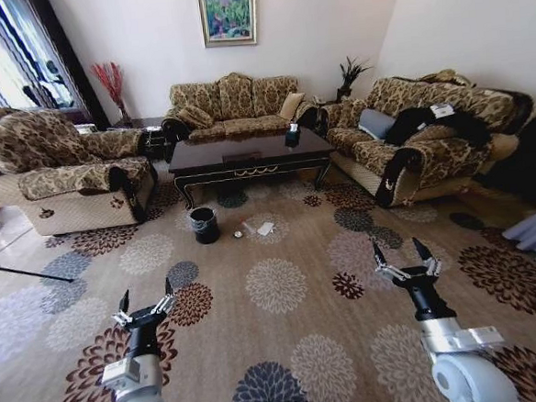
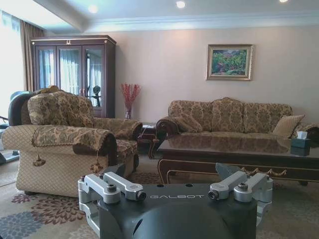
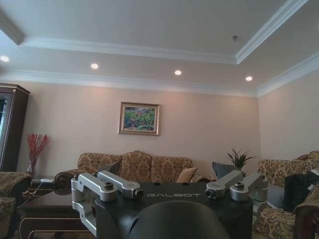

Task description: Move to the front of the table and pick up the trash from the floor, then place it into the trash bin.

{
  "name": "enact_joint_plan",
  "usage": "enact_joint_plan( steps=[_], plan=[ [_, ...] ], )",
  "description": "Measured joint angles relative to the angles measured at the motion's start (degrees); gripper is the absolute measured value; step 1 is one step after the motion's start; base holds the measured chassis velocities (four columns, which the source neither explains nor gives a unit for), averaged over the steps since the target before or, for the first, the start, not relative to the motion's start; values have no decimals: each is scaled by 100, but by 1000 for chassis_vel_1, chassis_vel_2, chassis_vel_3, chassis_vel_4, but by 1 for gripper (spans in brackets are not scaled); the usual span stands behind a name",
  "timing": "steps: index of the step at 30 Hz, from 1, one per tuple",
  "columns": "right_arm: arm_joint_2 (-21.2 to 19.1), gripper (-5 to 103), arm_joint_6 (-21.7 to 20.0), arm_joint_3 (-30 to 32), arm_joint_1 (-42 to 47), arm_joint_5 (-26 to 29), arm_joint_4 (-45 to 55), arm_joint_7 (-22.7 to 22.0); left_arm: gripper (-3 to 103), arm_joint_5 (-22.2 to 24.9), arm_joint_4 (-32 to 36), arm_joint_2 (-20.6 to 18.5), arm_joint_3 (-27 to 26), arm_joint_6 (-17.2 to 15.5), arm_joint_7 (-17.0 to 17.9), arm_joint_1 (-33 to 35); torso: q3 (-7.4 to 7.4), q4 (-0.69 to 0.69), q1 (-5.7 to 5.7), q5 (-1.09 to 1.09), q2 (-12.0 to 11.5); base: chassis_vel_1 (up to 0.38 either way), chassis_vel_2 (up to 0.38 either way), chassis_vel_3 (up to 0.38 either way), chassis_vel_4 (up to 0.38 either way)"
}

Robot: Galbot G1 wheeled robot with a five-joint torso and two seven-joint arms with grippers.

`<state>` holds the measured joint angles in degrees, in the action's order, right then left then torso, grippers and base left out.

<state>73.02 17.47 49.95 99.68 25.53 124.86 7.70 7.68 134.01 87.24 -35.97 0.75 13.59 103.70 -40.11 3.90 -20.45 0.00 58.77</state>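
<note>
The trash (image 1: 254,229) lies on the floor (image 1: 287,338) at frame centre, just before the table (image 1: 246,156), with the trash bin (image 1: 203,225) beside it. The robot looks mid-approach; it needs to drive closer. Left gripper (image 1: 146,301) and right gripper (image 1: 402,255) are raised, fingers spread wide, holding nothing.

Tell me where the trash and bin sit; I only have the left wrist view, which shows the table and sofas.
Observer: The trash bin stands on the floor in front of the table, toward its left end.
Operator: Give me the trash.
Observer: The trash lies on the carpet just right of the bin, apart from it.
Operator: Report the grippers.
Observer: The left gripper and right gripper are both open and empty, raised well short of the trash.
</note>
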Motion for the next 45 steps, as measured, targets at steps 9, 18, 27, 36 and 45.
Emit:
enact_joint_plan(
  steps=[9,18,27,36,45],
  plan=[
    [-129,100,-77,-57,-117,242,-40,-110,100,88,-66,-1,-119,-132,-14,-184,129,0,109,0,-238,0,0,0,0],
    [-190,100,-264,-161,-161,496,-31,-418,100,155,-69,-7,-177,-181,-75,-241,267,-1,209,0,-477,0,0,0,0],
    [-192,100,-364,-236,-143,607,93,-564,100,158,-47,-32,-208,-136,-126,-236,382,-1,308,0,-691,0,0,0,0],
    [-178,100,-295,-203,-78,612,117,-556,100,42,-54,-40,-202,-73,-207,-233,517,-1,412,0,-931,0,0,0,0],
    [-21,100,-192,-214,-53,322,136,-548,100,25,-5,-55,-238,-69,-223,-209,642,-1,509,0,-1153,0,0,0,0]
  ],
)
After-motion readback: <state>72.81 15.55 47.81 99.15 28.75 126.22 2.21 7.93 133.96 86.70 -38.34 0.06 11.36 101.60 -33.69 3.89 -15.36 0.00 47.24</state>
